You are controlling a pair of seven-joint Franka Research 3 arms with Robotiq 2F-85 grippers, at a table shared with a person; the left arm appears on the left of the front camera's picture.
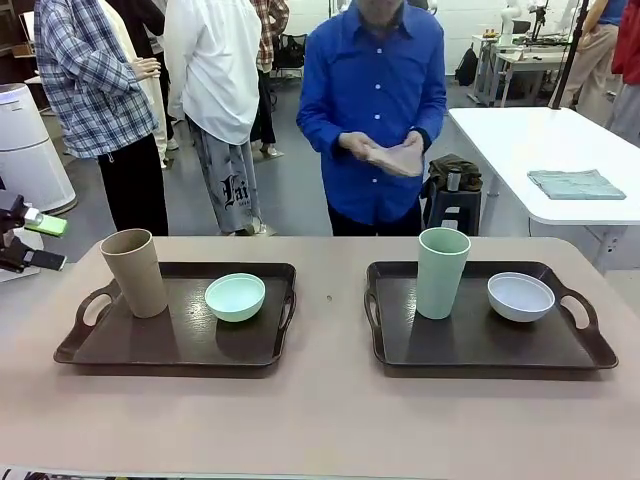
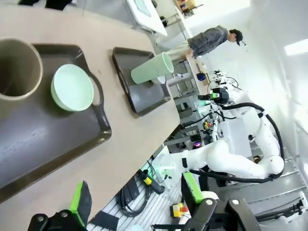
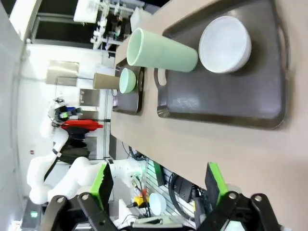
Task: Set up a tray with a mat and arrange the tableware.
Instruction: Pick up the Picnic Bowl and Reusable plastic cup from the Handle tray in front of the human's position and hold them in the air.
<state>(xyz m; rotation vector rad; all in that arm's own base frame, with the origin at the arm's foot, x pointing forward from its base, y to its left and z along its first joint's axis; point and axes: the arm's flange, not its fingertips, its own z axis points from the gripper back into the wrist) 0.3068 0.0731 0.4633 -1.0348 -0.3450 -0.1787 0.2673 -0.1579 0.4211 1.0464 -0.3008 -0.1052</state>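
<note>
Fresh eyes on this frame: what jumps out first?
Two matching dark trays sit side by side on the table. The left tray holds the tan cup and mint-green bowl, and the right tray holds the pale green cup and white bowl. Across the table, a person in a blue shirt holds a flat pinkish sheet.

How we look
Left gripper (image 2: 135, 195) and right gripper (image 3: 159, 184) black, green-padded; beyond the table (image 2: 138, 137) our right arm (image 2: 226, 156) is white, black-cabled.
</note>
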